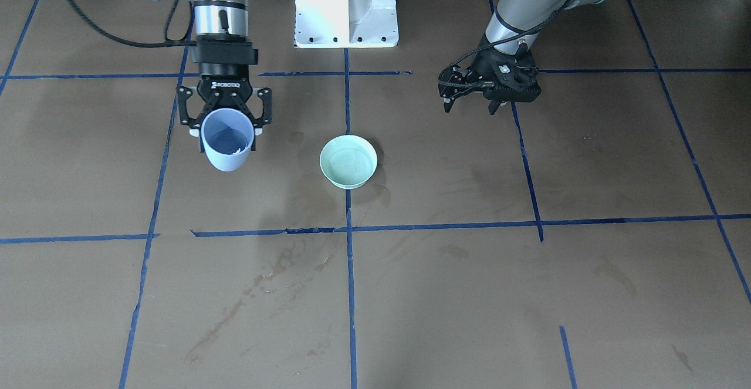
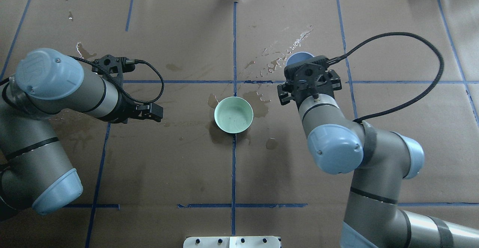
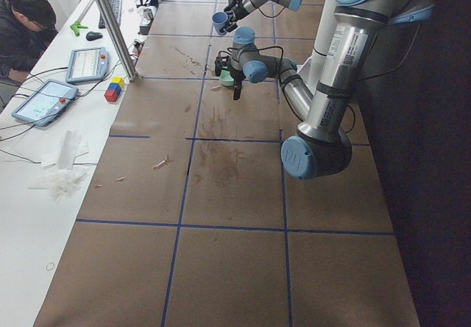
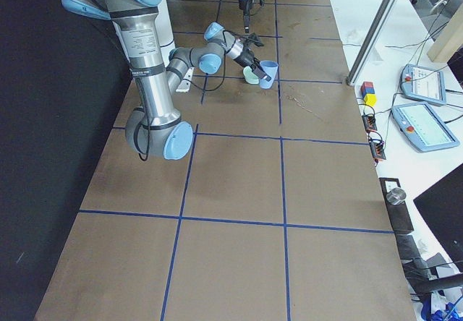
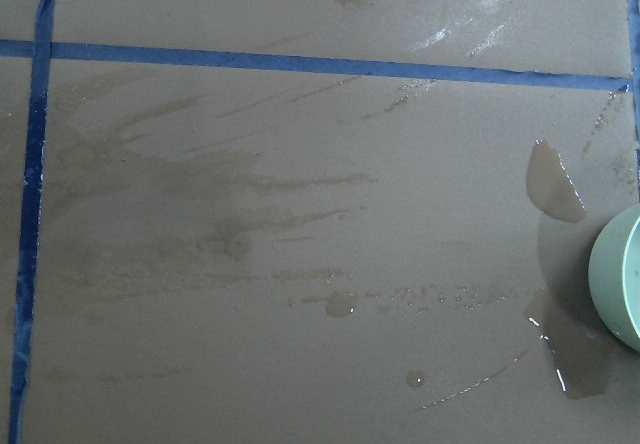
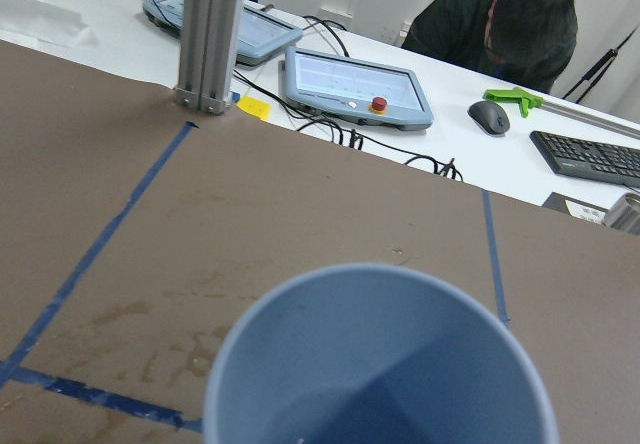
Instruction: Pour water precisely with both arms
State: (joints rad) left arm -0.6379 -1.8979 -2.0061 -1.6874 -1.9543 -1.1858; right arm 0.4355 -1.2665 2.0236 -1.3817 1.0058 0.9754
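My right gripper (image 1: 226,120) is shut on a pale blue cup (image 1: 227,141), held above the table and nearly upright with its mouth up. The cup also shows in the overhead view (image 2: 299,57) and fills the right wrist view (image 6: 380,364). A faint glint of water (image 1: 235,150) lies low inside it. A mint green bowl (image 1: 348,161) stands on the centre tape line, apart from the cup, with a faint sheen inside. My left gripper (image 1: 469,107) hangs open and empty on the bowl's other side; the bowl's rim (image 5: 622,276) shows in the left wrist view.
Brown paper with blue tape lines covers the table. Wet patches and droplets lie around the bowl (image 2: 262,106) and beyond the cup (image 2: 278,59). The white pedestal (image 1: 347,7) stands at the robot's edge. An aluminium post (image 6: 210,34), tablets (image 6: 355,86) and an operator (image 6: 500,19) are past the far edge.
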